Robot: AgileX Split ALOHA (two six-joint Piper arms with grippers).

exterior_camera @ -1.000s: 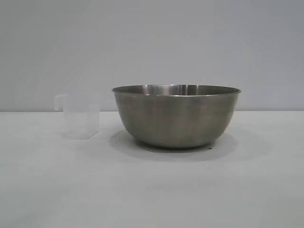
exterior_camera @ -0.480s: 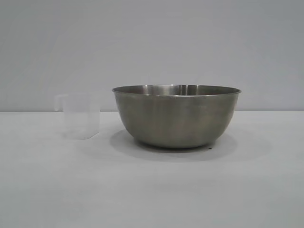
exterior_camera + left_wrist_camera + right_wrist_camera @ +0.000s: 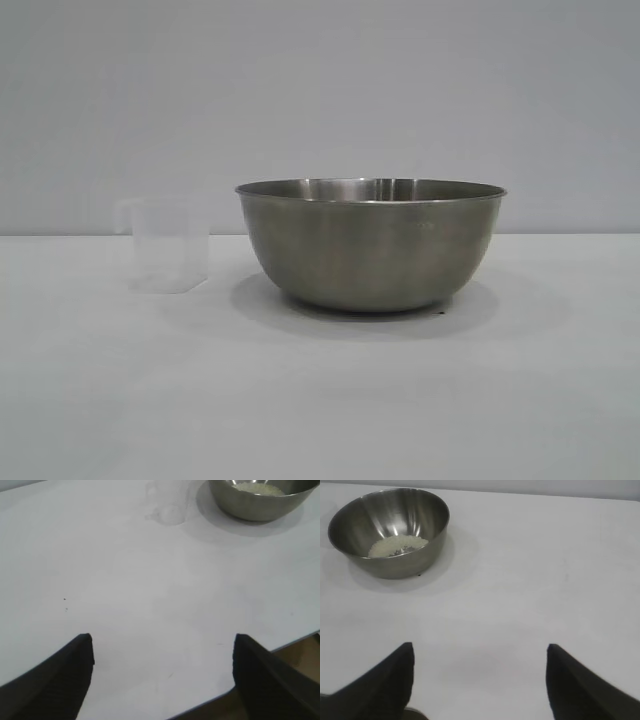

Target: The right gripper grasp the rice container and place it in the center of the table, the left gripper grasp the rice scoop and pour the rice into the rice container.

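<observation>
surface: plain white matte table (image 3: 320, 400), grey wall behind
bowl: wide brushed-steel rice container (image 3: 371, 244) mid-table, off-white rice (image 3: 397, 545) inside
cup: small clear plastic rice scoop (image 3: 168, 245) upright just beside it
claws: black left gripper (image 3: 162, 675) and right gripper (image 3: 479, 677) both spread wide, holding nothing

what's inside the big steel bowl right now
A pale heap of rice grains lies on the bottom of the round brushed stainless-steel bowl. From the side-on exterior view the bowl's wall hides it entirely.

Plain grey wall (image 3: 320, 100) behind everything, exterior view; no marks on it. Left wrist view: brown floor (image 3: 295, 652) showing past the near edge. A few tiny dark specks (image 3: 65, 600) on the white top. Right wrist view: thin grey wall strip (image 3: 520, 486) at the far edge.
</observation>
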